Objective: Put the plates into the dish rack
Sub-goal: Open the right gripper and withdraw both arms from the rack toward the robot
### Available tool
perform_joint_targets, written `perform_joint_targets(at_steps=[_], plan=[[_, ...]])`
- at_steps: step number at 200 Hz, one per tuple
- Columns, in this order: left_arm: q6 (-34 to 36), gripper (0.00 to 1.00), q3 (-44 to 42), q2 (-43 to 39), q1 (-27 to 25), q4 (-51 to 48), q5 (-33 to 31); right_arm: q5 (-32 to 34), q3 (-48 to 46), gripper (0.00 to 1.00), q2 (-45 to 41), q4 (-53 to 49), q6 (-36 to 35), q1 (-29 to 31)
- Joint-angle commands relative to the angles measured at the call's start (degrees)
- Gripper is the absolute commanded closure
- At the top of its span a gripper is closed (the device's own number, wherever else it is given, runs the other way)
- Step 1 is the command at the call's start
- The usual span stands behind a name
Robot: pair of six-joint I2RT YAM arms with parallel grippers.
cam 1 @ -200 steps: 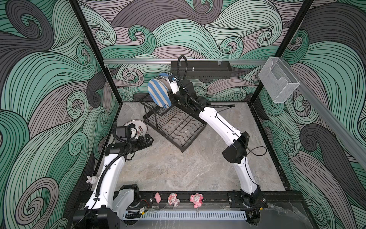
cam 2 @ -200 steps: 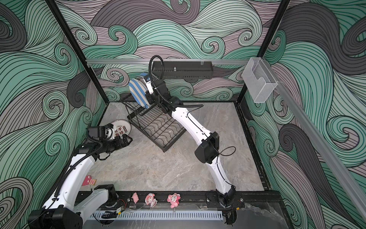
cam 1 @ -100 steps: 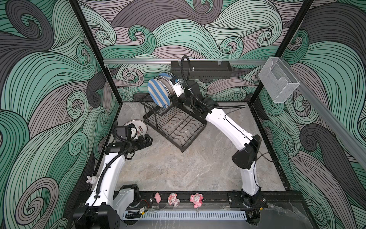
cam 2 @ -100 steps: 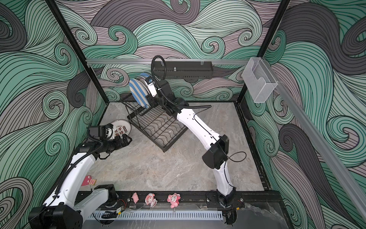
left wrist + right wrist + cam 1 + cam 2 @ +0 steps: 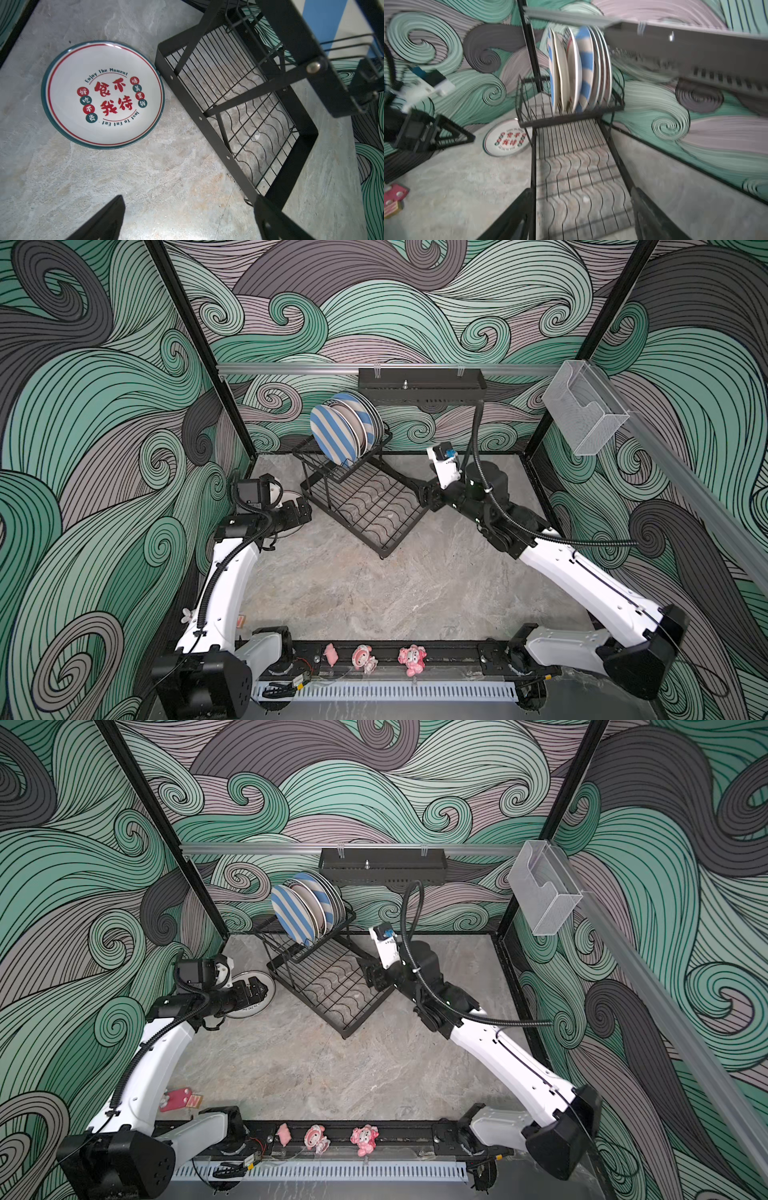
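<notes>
Up in the raised basket of the dish rack, the plates stand on edge in a tight row. A blue-and-white striped one is at the front and another striped one sits a few slots back. The right wrist view is too smeary for me to count them properly. One's not loaded: the teal-rimmed plate, white with red characters, lies flat on the table, just beside the near-left corner of the lower tray. The left gripper hangs over the table right next to that plate, jaws spread wide with only bare tabletop between them, and in a top view it overlaps part of the plate. The right gripper sits low at the right end of the lower tray, jaws well apart and empty, pointing along the wavy wires toward the basket.
</notes>
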Motion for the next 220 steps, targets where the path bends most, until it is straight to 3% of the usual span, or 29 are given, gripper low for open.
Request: perform_joint_targets(at_steps=[1,21,51,84,133,167,220], plan=[[-2.2,0.01,1.0,1.3,0.5,0.3,-4.7,-1.3,-10.2,0.25,-7.4,2.8,6.8,0.0],[-6.9,0.01,-1.1,1.1,0.5,3.3,-9.9,-2.2,-20.1,0.23,-13.8,6.0,11.9,-0.3],[-10.7,0.01,-6.6,2.8,0.5,15.1,-10.8,-4.7,-27.3,0.21,-20.3,4.9,18.1,-0.4],[-11.6,0.01,-2.8,10.9,1.3,16.6,-15.0,-5.9,-34.3,0.21,-25.8,6.0,21.5,-0.4],[-14.7,0.01,-1.1,22.1,3.4,22.8,-9.3,-6.4,-37.9,0.21,-28.8,5.6,23.5,-0.5],[-14.5,0.01,3.7,31.2,4.4,21.1,-5.0,-7.9,-39.1,0.21,-28.0,7.5,24.7,-0.6],[-15.7,0.01,5.9,38.0,5.3,23.5,-2.5,-7.9,-39.9,0.2,-28.1,7.2,24.7,-0.6]])
